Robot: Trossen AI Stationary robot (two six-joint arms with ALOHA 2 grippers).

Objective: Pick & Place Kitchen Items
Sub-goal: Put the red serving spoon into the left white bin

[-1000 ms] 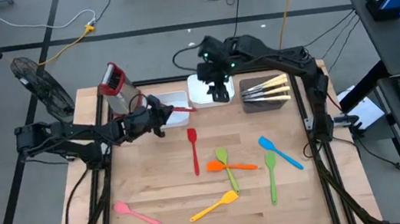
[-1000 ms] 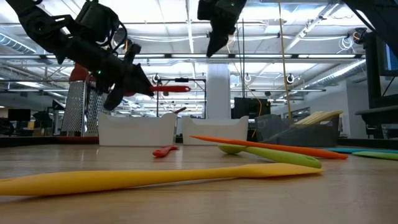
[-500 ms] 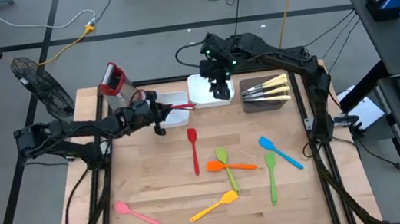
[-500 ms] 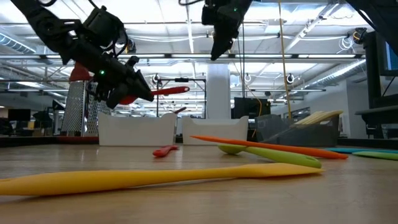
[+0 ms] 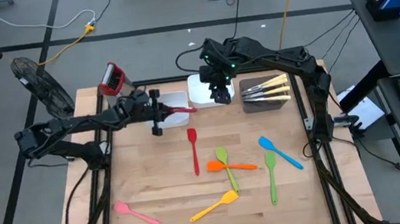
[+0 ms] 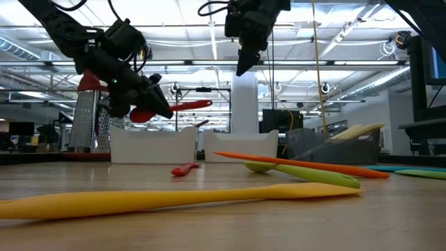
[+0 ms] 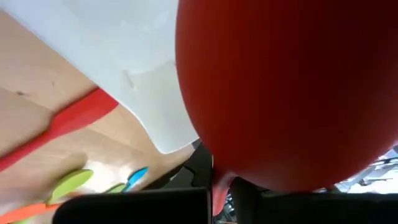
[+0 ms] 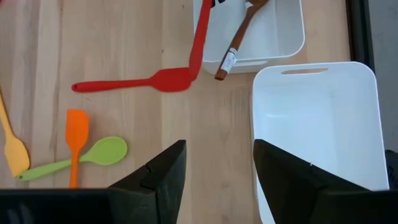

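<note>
We see our left gripper (image 5: 156, 116) clamped on a red spoon (image 6: 171, 108), now a little lower over the left white tray (image 5: 176, 107) than a second ago, the spoon held in the air above it. A brown spoon (image 8: 237, 38) lies inside that tray. Our right gripper (image 5: 220, 91), fingers spread and empty, hovers over the middle white tray (image 8: 317, 130), barely shifted.

Even, bright overhead light, with ceiling strip lamps (image 6: 209, 28) glowing behind the arms. Shadows on the table (image 5: 164, 194) are faint. Pressed against the left wrist lens, a red spoon (image 7: 286, 93) is a soft blur; the yellow spatula (image 6: 153, 201) nearest the low camera is defocused.
</note>
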